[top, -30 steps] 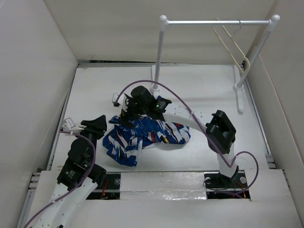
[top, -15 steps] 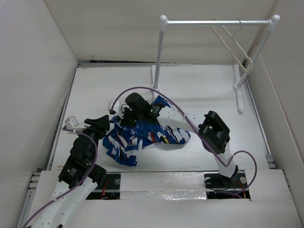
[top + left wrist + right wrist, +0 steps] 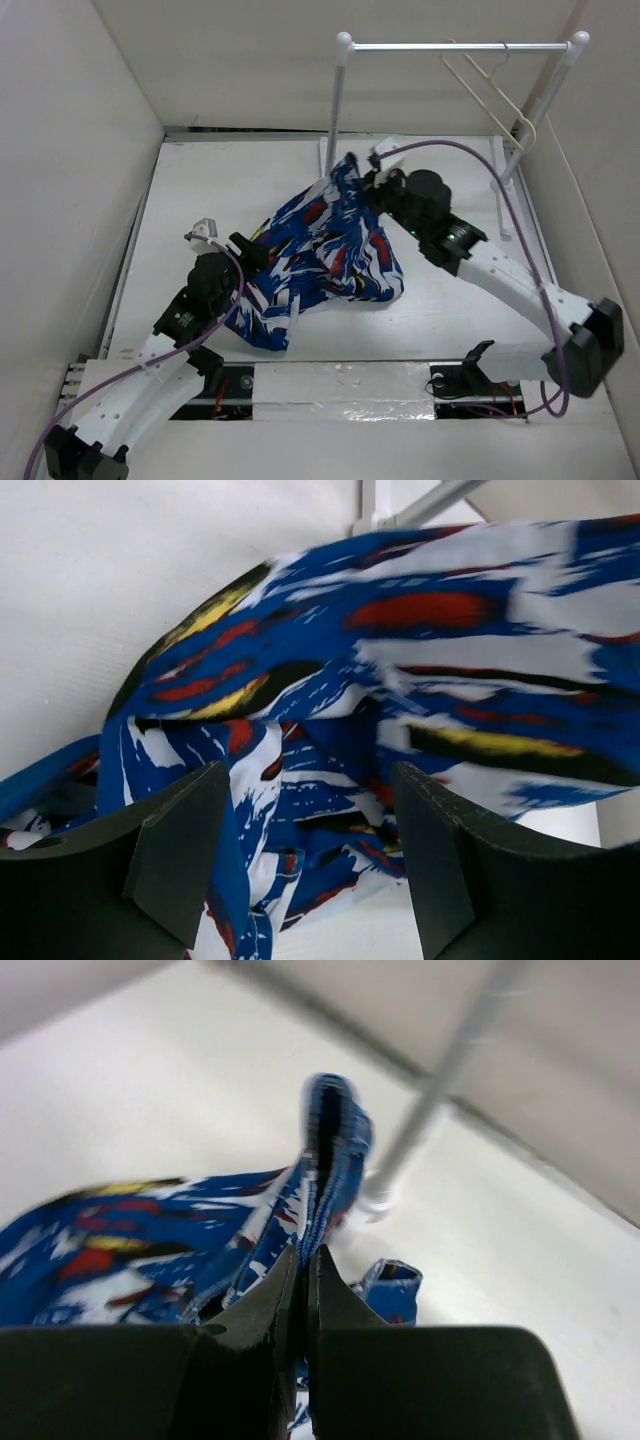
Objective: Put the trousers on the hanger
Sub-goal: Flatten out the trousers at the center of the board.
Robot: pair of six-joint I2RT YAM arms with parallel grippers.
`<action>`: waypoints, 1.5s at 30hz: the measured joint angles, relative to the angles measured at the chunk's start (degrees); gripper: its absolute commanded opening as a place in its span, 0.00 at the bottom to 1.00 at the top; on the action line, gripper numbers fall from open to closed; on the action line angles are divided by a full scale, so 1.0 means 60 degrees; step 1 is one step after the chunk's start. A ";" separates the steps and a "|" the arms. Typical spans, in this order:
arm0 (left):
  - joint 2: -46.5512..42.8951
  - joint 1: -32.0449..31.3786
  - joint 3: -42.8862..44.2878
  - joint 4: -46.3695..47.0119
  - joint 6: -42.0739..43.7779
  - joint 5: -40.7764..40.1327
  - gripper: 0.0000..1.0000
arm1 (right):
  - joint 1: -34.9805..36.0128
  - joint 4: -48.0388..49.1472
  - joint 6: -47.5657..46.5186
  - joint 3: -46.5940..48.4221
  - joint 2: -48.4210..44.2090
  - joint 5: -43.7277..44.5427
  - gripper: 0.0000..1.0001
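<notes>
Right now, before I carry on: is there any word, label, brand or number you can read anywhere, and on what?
No readable text in any view.
The trousers carry only streaks of colour, no letters or label in sight.
The hanger and the rail stand look bare.
The wrist views are partly blurred; nothing there reads as writing.

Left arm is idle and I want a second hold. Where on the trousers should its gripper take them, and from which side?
Probably the upper edge of the trousers nearest the open left gripper, coming in from the left. The right gripper holds one end pinched and raised, so that edge slopes up as a stretched fold toward it.
</notes>
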 measured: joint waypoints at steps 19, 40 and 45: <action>0.2222 -0.0102 -0.0576 0.0189 0.0361 -0.0135 0.62 | -0.2455 -0.0914 0.1053 -0.3093 -0.4670 0.2299 0.00; 0.3395 -0.1836 0.0452 -0.1013 -0.0007 -0.1290 0.35 | -0.5526 -0.1891 0.1566 -0.3045 -0.5311 0.1854 0.00; 0.3756 -0.2244 0.0892 -0.1515 -0.0342 -0.1960 0.00 | -0.5577 -0.1891 0.1606 -0.3045 -0.5391 0.1596 0.00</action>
